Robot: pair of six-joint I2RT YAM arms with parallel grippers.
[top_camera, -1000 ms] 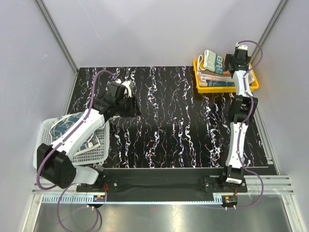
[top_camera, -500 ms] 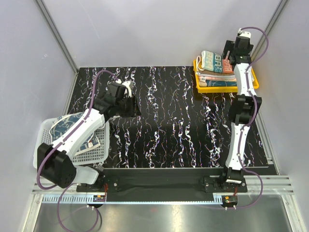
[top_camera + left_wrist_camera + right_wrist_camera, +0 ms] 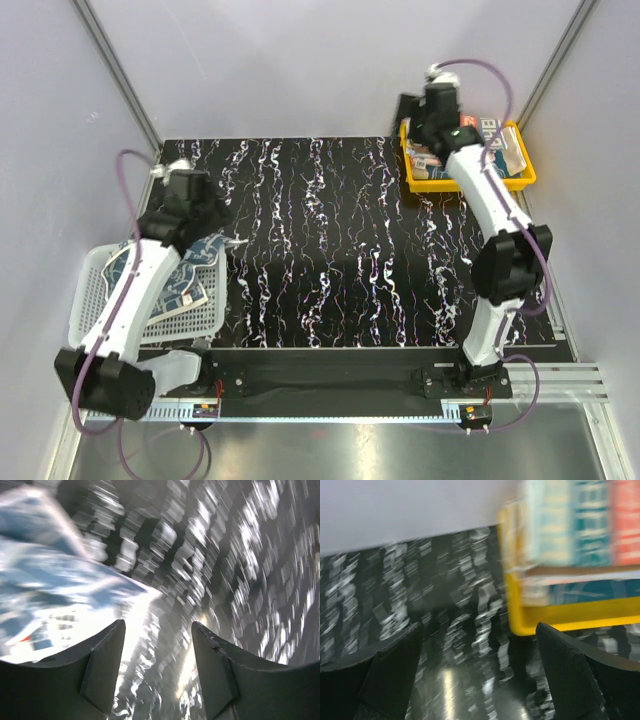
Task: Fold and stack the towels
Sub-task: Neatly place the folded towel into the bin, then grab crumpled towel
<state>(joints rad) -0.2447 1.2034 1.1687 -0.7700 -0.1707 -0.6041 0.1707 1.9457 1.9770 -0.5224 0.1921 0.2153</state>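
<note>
Two grippers, both spread, nothing between fingers. Your left gripper [image 3: 157, 625] hangs beside navy patterned towel [image 3: 192, 285] lying in white basket [image 3: 95, 300], lower left of top view. Your right gripper [image 3: 477, 630] faces folded towels [image 3: 505, 150] stacked in yellow tray [image 3: 470, 183], upper right (wrist views blurred).

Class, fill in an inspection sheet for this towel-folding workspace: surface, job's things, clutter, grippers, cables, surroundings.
Surface: black marbled tabletop, middle bare.
Job's things: folded towels stacked in the yellow tray, far right; navy patterned towel loose in the white mesh basket, near left.
Clutter: nothing seen.
Grippers: left gripper near the basket's far edge, jaws open, empty; right gripper at the tray's left side, jaws open, empty.
Cables: purple cables looped along both arms.
Surroundings: pale walls, metal frame posts.
</note>
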